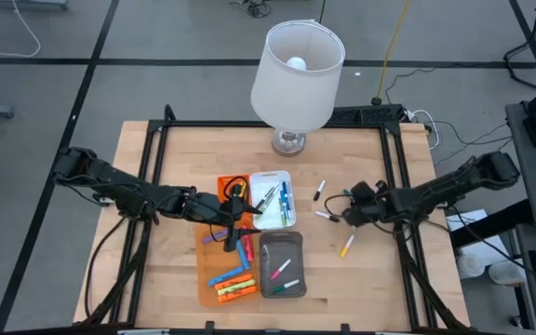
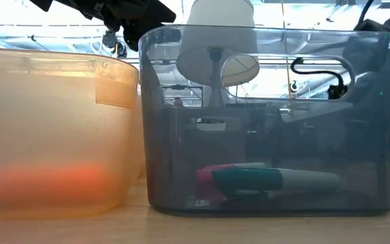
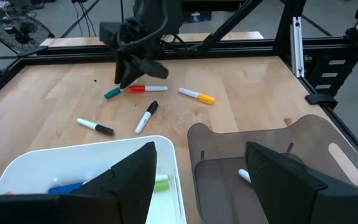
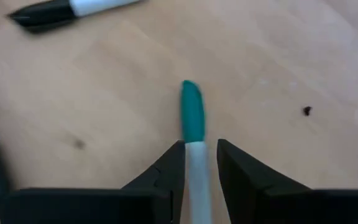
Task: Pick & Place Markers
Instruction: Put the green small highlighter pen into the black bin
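Note:
My right gripper (image 1: 350, 216) (image 4: 201, 144) is low over the wood at the table's right, part open around a white marker with a green cap (image 4: 191, 115) (image 3: 113, 93). Loose markers lie around it: a red-capped one (image 3: 146, 88), a yellow-capped one (image 3: 197, 96) (image 1: 347, 246) and two black-capped ones (image 3: 146, 116) (image 3: 96, 127). My left gripper (image 1: 240, 212) (image 3: 201, 149) hangs open above the white tray (image 3: 166, 155) and the grey tray (image 3: 303, 134), with nothing between its fingers. Several markers lie in the orange tray (image 1: 210, 279), the white tray and the grey tray. My right gripper has the green-capped marker's white barrel (image 4: 197, 163) between its two parted fingers, just behind the cap. The fingers slant down from the table's right side and lie along the marker, whose cap sticks out past the fingertips. Whether the cap end rests on the wood, I cannot tell.
A white-shaded table lamp (image 1: 296, 65) stands at the far edge, behind the trays. A black frame (image 1: 161, 149) runs round the tabletop. Bare wood lies near the front right. In the low view the grey tray's wall (image 2: 269, 81) and the orange tray's wall (image 2: 46, 129) fill the foreground.

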Tool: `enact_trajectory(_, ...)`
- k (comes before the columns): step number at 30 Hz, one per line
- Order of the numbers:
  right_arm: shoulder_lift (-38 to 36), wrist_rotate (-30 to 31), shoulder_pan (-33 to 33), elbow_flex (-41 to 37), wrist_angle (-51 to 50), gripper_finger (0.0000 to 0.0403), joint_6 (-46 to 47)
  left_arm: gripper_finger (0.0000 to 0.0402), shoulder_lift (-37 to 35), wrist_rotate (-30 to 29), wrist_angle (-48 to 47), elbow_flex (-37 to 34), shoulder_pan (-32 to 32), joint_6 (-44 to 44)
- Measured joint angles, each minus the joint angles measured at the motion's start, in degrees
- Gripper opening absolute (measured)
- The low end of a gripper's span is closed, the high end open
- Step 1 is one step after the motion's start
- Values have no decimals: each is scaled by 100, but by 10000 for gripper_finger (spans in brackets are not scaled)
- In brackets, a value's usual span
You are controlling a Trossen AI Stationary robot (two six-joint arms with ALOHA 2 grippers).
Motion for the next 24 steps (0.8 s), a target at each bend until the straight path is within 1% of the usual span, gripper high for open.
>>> enact_trajectory(3, 0, -113, -228, -173, 377, 90, -310, 250, 0, 0, 7, 0, 2, 29)
enact_trajectory(9, -22, -505, -535, -611, 1511, 97, -749, 250, 0, 0, 8, 0, 0, 32)
enact_trajectory(11, -20, -515, -588, -681, 1485, 96, -731, 250, 0, 0, 12, 0, 0, 28)
enact_trajectory(14, -14, -645, -656, -726, 1314, 83, -740, 250, 0, 0, 14, 0, 0, 23)
enact_trajectory(21, -9, -680, -670, -732, 1264, 24, -890, 250, 0, 0, 14, 0, 2, 22)
enact_trajectory(24, -4, -602, -667, -736, 1288, 24, -899, 250, 0, 0, 14, 0, 1, 22)
